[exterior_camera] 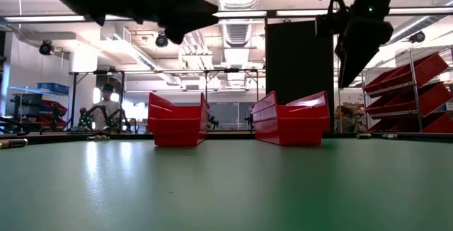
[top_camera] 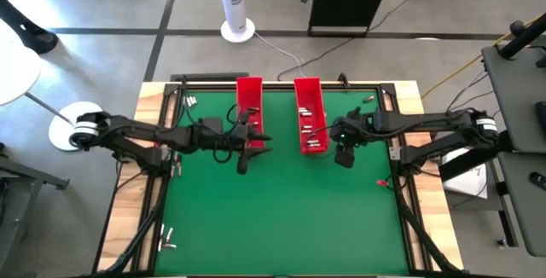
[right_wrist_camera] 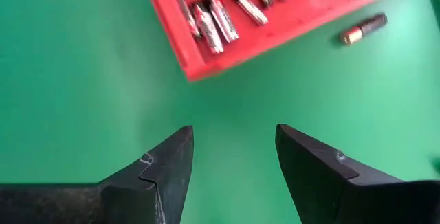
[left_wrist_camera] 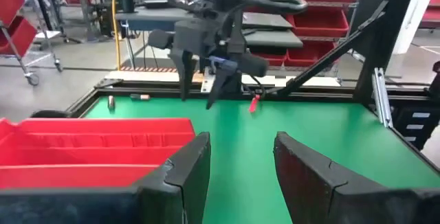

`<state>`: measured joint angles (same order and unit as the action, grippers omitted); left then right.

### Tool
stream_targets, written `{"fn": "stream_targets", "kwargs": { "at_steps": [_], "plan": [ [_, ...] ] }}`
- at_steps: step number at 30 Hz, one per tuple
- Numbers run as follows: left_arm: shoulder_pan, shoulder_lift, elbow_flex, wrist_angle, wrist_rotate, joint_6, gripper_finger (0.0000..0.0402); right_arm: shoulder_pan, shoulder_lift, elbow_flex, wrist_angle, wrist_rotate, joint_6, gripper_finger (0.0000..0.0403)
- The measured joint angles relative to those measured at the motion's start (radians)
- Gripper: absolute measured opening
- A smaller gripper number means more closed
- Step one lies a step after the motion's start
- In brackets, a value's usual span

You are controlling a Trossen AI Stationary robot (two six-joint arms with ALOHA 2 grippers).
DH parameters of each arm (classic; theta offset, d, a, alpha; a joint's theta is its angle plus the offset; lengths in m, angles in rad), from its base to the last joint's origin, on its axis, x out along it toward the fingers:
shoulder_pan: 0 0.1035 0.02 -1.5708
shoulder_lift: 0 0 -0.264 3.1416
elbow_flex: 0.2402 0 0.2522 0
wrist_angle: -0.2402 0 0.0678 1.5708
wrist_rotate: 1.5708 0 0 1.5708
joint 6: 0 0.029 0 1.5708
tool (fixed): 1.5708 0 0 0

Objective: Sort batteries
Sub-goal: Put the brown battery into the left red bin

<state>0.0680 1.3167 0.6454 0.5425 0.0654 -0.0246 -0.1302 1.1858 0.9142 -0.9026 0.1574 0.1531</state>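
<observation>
Green table (top_camera: 281, 218) fills the near space. Both arms hang above it. One left end effector (left_wrist_camera: 240, 172) is spread apart and holds nothing, next to the left red tray (top_camera: 249, 107). Its partner, the right end effector (right_wrist_camera: 234, 159), is spread apart and empty too, above the table by the right tray (top_camera: 310, 114). Batteries (right_wrist_camera: 220, 11) lie inside that tray. One battery (right_wrist_camera: 363, 29) lies on the table just beside it. More batteries (top_camera: 167, 239) sit near the table's edges.

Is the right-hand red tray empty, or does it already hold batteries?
Not empty. The right red tray holds several batteries; another battery lies outside it on the green mat.
</observation>
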Motion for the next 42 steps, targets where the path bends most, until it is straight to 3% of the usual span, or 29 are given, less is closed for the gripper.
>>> {"fn": "stream_targets", "kwargs": {
  "at_steps": [5,9,12,18,25,28,33,37,42],
  "plan": [
    [-0.012,0.036,-0.050,0.149,-0.001,-0.010,0.0142,-0.050,0.003,-0.005,-0.017,0.045,0.044,0.0201],
    [-0.025,0.095,-0.075,0.277,0.000,-0.011,0.0142,-0.088,-0.005,0.021,-0.045,0.229,0.083,0.0192],
    [-0.023,0.123,-0.076,0.295,0.000,-0.011,0.0142,-0.124,-0.009,0.059,-0.042,0.329,0.084,0.0179],
    [-0.022,0.175,-0.048,0.298,-0.003,0.019,0.0142,-0.234,-0.008,0.109,-0.038,0.365,0.109,0.0151],
    [-0.021,0.276,0.031,0.296,-0.003,0.021,0.0142,-0.283,-0.017,0.146,-0.028,0.632,0.243,0.0125],
    [-0.021,0.301,0.056,0.294,-0.003,0.016,0.0142,-0.321,-0.016,0.140,-0.008,0.636,0.319,0.0115],
    [-0.022,0.268,0.048,0.298,0.026,0.015,0.0142,-0.433,0.008,0.087,-0.005,0.522,0.568,0.0103],
    [-0.030,0.233,0.047,0.305,0.031,0.014,0.0142,-0.489,0.029,-0.009,0.026,0.567,0.789,0.0109],
    [-0.048,0.198,0.048,0.307,0.032,0.014,0.0142,-0.530,0.065,-0.140,0.230,0.575,0.992,0.0127]
  ]
}}
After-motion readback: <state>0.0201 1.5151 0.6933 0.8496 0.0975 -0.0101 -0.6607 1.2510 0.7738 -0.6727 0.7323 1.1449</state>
